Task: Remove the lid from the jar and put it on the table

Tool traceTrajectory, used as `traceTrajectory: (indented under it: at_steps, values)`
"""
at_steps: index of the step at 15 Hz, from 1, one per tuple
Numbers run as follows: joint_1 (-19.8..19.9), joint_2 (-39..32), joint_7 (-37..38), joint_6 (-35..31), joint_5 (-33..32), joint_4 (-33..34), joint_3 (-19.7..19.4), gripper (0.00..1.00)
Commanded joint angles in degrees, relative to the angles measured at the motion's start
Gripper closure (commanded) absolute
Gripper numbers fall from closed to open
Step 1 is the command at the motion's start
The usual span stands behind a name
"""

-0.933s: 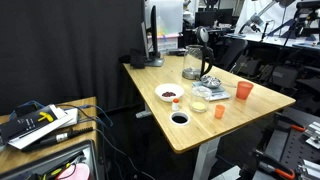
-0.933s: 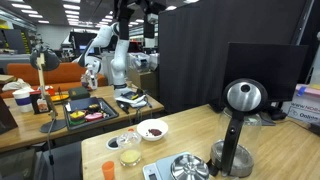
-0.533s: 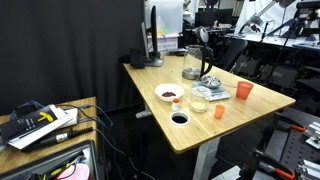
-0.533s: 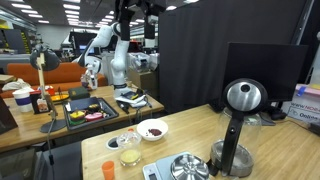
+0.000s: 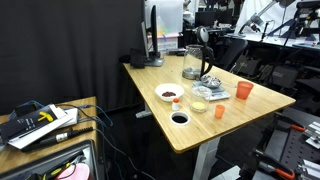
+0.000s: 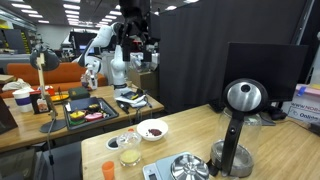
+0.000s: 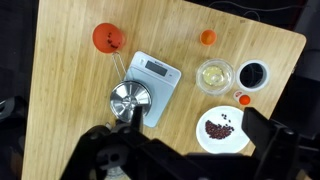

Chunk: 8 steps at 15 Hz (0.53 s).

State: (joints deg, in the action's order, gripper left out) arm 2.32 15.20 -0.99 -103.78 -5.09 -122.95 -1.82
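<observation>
The jar [image 7: 214, 74] is squat, clear and pale yellow, and stands on the light-wood table [image 7: 70, 90] between the scale and the white-rimmed cable hole. It also shows in both exterior views [image 5: 200, 103] [image 6: 129, 152]. The lid [image 7: 214, 72] appears as a pale disc on the jar's top and is hard to tell from the jar. My gripper [image 7: 185, 150] hangs high above the table, open and empty, with its dark fingers framing the white bowl. In an exterior view it [image 6: 133, 18] is far above the table.
A white bowl with red bits [image 7: 222, 128], a grey scale [image 7: 150, 75], a glass pitcher [image 7: 130, 100] and orange cups [image 7: 107, 38] [image 7: 207, 37] share the table. A cluttered desk [image 5: 40, 122] stands beside it.
In an exterior view my gripper has shifted slightly lower and turned. The things on the table have not moved.
</observation>
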Motion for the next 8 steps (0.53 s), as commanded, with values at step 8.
traceTrajectory:
  at_steps: [8]
  values:
    - [0.0,0.9,0.0,0.2,0.0,0.2,-0.2,0.0]
